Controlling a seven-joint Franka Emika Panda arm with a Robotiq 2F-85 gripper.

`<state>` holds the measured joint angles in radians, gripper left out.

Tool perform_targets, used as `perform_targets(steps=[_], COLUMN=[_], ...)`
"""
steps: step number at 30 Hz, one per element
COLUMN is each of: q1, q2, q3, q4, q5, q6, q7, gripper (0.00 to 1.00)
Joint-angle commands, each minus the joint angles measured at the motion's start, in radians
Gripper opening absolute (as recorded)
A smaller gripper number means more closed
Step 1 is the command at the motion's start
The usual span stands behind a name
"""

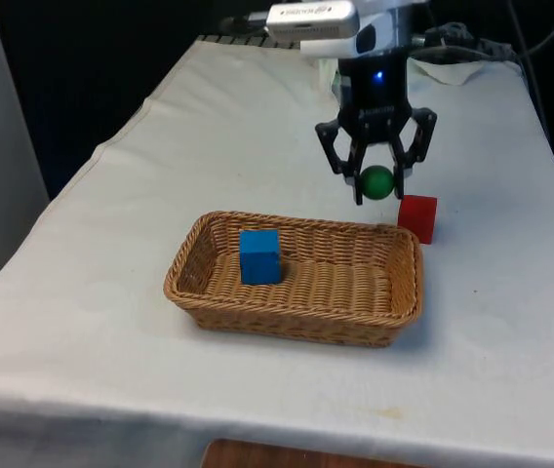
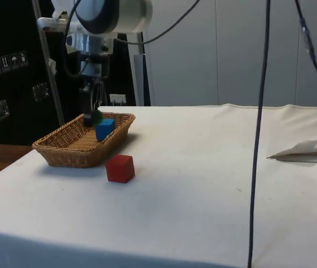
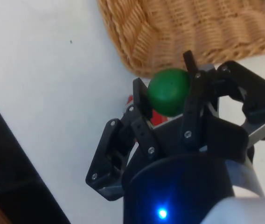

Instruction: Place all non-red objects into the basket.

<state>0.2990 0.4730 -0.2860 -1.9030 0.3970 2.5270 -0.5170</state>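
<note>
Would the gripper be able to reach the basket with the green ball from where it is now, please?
Probably yes: the gripper holds the green ball in the air by the basket; its open top has free room beside the blue cube.

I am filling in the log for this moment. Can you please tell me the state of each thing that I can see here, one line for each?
Green ball: held in the air between the fingers, just beyond the basket's far rim.
Blue cube: inside the basket, resting on its floor.
Red cube: on the cloth, outside the basket.
Basket: upright on the table.
Gripper: shut on the green ball.
</note>
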Motion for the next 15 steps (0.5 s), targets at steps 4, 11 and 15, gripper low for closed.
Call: perform_targets(steps=[4,11,15], q1=[-0.021,-0.030,-0.023], q2=[0.073,0.144,0.165], q3=[0.007,-0.013,-0.028], q4=[0.083,0.151,0.163], q5=[0.035,0.063,0.070], q6=[-0.008,-0.009,-0.001], q7=[-0.023,-0.050,-0.054], gripper=[0.00,0.00,0.00])
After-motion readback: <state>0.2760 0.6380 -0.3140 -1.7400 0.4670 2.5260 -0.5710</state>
